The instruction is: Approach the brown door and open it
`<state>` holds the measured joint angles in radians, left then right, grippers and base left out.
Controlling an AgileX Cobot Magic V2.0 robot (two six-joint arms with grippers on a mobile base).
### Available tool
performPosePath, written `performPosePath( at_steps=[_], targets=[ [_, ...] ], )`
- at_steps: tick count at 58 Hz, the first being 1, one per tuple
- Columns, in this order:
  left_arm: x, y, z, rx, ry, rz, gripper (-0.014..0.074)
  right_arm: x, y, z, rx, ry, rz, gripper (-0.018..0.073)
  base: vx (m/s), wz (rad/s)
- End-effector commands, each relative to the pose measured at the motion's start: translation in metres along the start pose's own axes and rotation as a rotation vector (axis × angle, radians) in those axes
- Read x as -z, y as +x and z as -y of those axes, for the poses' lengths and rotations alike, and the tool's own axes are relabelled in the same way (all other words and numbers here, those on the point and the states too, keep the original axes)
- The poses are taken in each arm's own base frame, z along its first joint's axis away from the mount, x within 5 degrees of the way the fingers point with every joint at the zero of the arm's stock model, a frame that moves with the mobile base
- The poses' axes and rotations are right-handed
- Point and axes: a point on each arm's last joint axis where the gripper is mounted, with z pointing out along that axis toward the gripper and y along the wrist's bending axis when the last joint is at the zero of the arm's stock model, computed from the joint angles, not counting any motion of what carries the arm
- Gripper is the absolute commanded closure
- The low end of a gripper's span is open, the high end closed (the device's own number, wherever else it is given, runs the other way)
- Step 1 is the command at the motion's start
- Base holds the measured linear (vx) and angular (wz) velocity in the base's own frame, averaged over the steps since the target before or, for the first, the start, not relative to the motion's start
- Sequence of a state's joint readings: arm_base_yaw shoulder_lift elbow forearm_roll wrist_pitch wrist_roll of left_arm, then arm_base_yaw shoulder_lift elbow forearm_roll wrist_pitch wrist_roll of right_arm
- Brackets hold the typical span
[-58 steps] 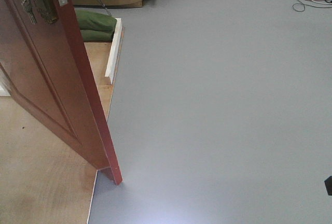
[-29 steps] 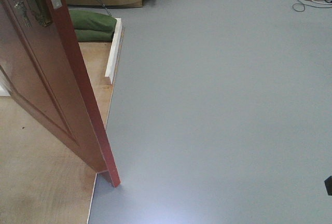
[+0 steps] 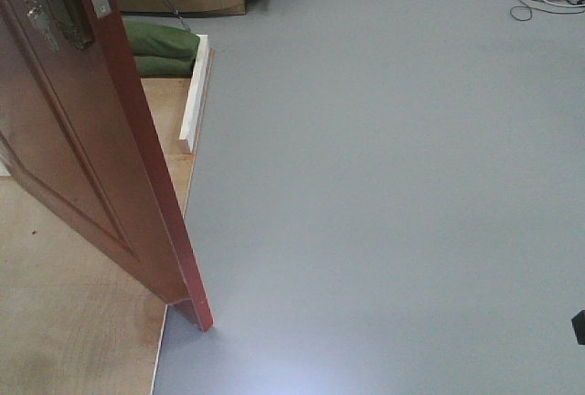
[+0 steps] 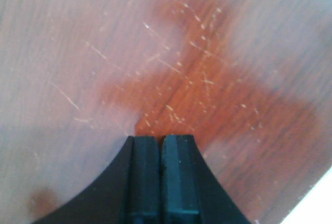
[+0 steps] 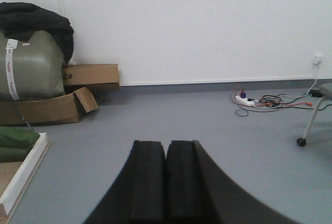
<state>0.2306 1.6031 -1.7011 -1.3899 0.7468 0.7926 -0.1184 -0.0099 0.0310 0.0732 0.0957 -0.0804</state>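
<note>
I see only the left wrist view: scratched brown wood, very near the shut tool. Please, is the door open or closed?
Observer: The front view shows the brown door standing open, its bottom corner out over the grey floor.
Operator: Does something lie on the floor beyond the door?
Observer: Yes, a white beam lies along the edge of the plywood platform, apart from the door.
Operator: And the right tool?
Observer: The right tool is shut and holds nothing. It faces a white wall, with cardboard boxes to the left in that view.
</note>
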Motion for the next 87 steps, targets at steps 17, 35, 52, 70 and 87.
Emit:
performPosePath(
  at_steps=[17,35,52,70,87],
  targets=[
    [0.0123,-0.0188,0.0273,-0.003,0.053,0.087,0.0600,0.0010,-0.0061,0.0008,0.012,0.012,0.085,0.0559,0.09,-0.04],
    [0.0123,-0.0188,0.0273,-0.003,0.053,0.087,0.0600,0.0010,-0.0061,0.0008,0.012,0.012,0.085,0.0559,0.15,-0.01],
    [0.0123,-0.0188,0.0273,-0.003,0.053,0.087,0.0600,0.0010,-0.0061,0.0008,0.012,0.012,0.085,0.0559,0.20,0.03],
    [0.0123,-0.0187,0.0272,-0.004,0.053,0.087,0.0600,0.0010,-0.0061,0.0008,0.012,0.012,0.085,0.0559,0.22,0.06],
    [0.0123,-0.0187,0.0272,-0.004,0.053,0.087,0.0600,0.0010,-0.0061,0.0008,0.012,0.012,0.085,0.0559,0.23,0.02]
  ],
)
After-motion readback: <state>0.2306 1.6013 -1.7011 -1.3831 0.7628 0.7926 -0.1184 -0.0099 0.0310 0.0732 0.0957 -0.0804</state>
